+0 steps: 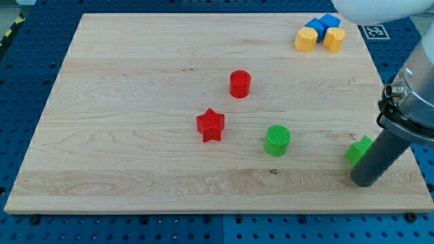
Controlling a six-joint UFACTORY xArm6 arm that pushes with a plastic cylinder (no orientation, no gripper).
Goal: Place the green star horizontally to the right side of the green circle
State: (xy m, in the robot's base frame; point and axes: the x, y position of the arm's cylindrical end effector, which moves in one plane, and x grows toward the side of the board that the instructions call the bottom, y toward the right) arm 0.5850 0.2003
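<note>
Tip [367, 181] touching green star [357, 150], half hidden, bright green

Premises assessed as a robotics laboratory or test bench. My pale wooden board [135, 81] rests on a blue perforated metal table [20, 88] with regular rows of mounting holes, a printed black-and-white fiducial marker [375, 31] sits at the view's top right, and yellow-black hazard striping [8, 32] runs along the view's top left edge. My dark rod mount [407, 102] is industrial hardware.
</note>
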